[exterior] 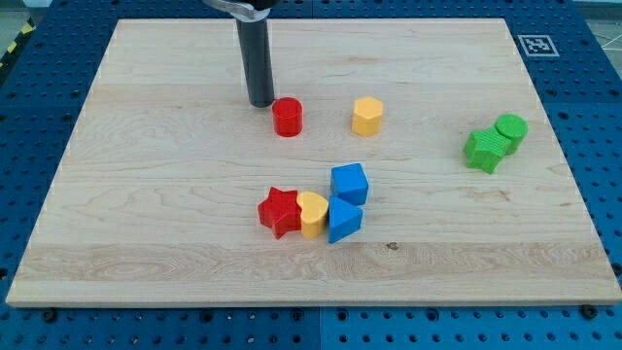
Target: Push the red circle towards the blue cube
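Red circle point(288, 117) sits just right of my tip point(260, 102), nearly touching. My tip is a bare rod, holding nothing. Blue cube point(350, 184) lies well below, toward the view's bottom right.

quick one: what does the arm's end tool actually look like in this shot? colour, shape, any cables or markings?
A straight, dark grey, round rod of even width, matte with a faint sheen down its length. At the view's top edge it enters a shiny metal clamp. My tip is flat-ended, just up and to the view's left of the red circle. No cables, markings or claw show; the rest of the arm is out of frame.
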Motion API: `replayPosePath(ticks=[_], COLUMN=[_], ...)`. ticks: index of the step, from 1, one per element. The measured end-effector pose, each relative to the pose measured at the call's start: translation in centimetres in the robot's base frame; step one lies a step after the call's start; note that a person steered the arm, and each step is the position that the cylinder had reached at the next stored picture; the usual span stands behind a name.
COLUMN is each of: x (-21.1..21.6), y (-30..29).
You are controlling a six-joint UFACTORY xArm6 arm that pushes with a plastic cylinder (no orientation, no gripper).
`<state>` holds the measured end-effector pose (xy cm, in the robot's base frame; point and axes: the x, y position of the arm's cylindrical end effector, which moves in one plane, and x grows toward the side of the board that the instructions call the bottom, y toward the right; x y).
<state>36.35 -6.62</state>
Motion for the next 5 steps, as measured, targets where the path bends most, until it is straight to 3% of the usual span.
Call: replayPosePath(ticks=[3, 5], x=[6.7, 1.2], y=[2.6, 2.9])
